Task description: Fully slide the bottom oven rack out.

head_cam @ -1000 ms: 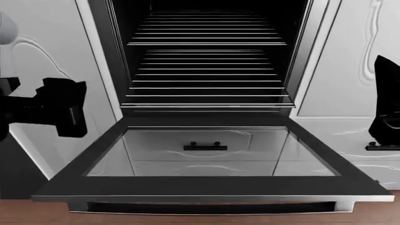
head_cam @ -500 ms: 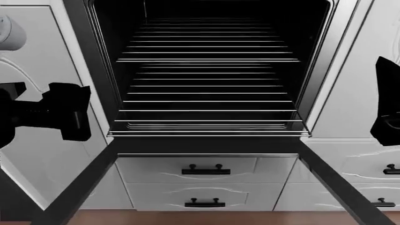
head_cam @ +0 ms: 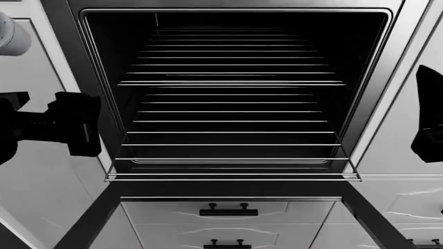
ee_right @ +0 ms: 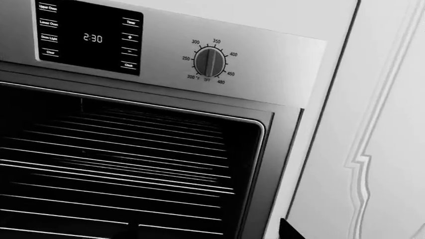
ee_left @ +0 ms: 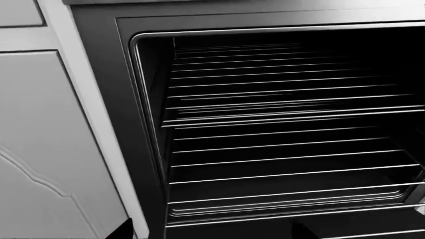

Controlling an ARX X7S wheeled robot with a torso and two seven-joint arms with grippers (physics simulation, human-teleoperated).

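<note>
Left pincer [head_cam: 72, 129] hangs outside the oven [head_cam: 387, 104], left of its opening, touching nothing; right pincer [head_cam: 430, 124] sits at the right edge; jaw spread of either cannot be determined. Bottom oven rack [head_cam: 232, 155] lies low in the cavity, front bar at the opening's lip, under the upper rack [head_cam: 232, 82].

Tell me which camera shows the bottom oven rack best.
The head view: the bottom oven rack appears at full width, front rail to back. The left wrist view shows its left part only, cut at the frame edge. The right wrist view shows rods, but which rack is unclear.
</note>
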